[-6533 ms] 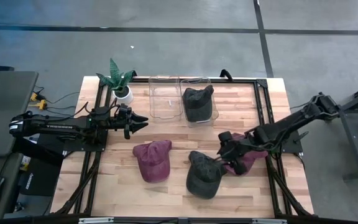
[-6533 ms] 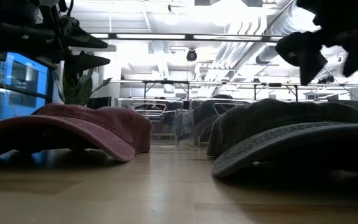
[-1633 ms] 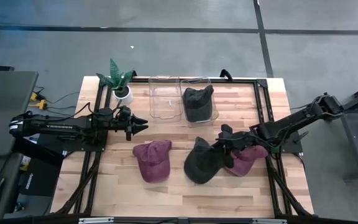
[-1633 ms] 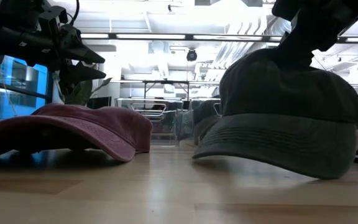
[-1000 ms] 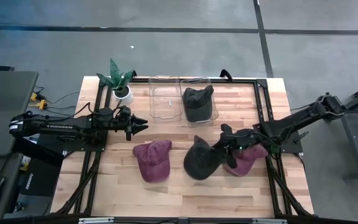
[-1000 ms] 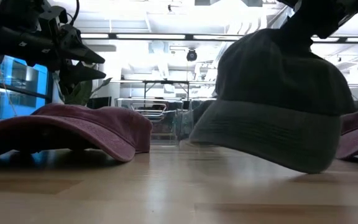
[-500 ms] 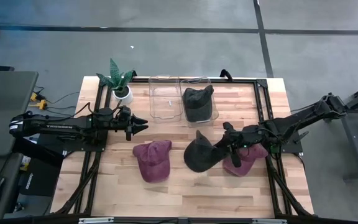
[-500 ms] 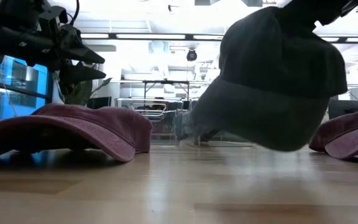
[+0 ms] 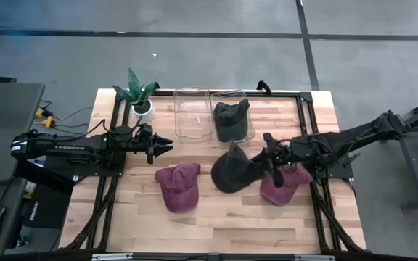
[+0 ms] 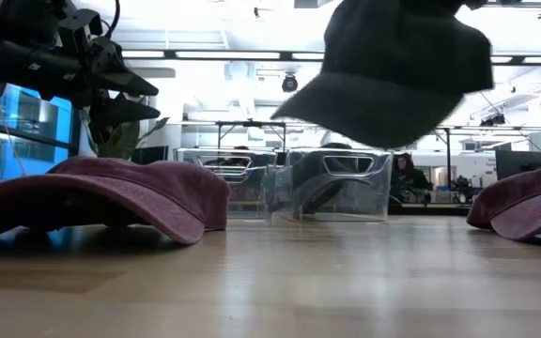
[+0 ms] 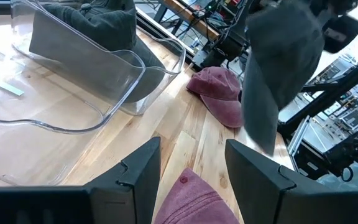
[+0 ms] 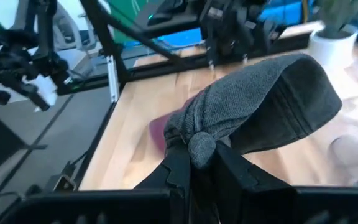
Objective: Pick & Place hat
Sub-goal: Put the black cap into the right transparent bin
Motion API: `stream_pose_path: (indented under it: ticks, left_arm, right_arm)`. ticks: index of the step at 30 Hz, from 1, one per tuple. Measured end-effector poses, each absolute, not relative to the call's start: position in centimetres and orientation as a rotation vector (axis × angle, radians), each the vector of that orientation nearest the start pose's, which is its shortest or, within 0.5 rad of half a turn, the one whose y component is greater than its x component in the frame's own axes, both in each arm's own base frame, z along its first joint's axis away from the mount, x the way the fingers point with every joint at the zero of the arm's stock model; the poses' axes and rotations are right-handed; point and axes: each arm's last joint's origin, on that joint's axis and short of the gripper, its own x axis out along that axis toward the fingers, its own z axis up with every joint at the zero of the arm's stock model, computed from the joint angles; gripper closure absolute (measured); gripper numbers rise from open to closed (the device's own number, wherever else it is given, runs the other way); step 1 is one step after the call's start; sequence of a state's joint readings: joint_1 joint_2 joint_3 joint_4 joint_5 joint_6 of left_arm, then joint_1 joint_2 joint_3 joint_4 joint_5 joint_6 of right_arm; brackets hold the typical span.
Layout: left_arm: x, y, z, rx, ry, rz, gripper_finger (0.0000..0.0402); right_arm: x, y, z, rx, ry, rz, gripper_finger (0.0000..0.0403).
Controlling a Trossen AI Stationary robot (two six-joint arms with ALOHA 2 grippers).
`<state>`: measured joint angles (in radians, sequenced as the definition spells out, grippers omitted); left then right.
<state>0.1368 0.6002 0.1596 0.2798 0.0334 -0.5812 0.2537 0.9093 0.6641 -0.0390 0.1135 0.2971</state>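
The right gripper has its jaws pinched on bunched twill at the back of the dark grey cap, which hangs clear of the pale wood-plank surface near its middle, its curved brim drooping. Two soft maroon caps lie flat on either side, and a second grey cap sits slumped in a clear plastic bin by the far edge. The left gripper hovers near the far left corner, jaws spread

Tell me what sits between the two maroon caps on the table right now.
In the high view, the dark grey cap hangs between the left maroon cap and the right maroon cap, held by the right gripper. The low view shows it clear of the tabletop.
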Motion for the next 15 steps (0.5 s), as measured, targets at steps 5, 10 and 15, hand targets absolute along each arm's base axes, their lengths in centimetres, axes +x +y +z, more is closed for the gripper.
stream_pose_path:
  ticks: [5, 10, 15]
  left_arm:
    - [14.4, 1.9, 18.7, -0.594, 0.127, 0.148, 0.0229]
    - [14.4, 1.9, 18.7, -0.594, 0.127, 0.147, 0.0229]
    - [14.3, 1.9, 18.7, -0.594, 0.127, 0.147, 0.0229]
  right_arm:
    - [19.8, 3.7, 30.7, 0.177, 0.323, 0.019, 0.0367]
    - [19.5, 3.0, 32.5, 0.150, 0.359, -0.034, 0.0367]
    - [19.2, 2.3, 33.5, 0.148, 0.372, -0.088, 0.0367]
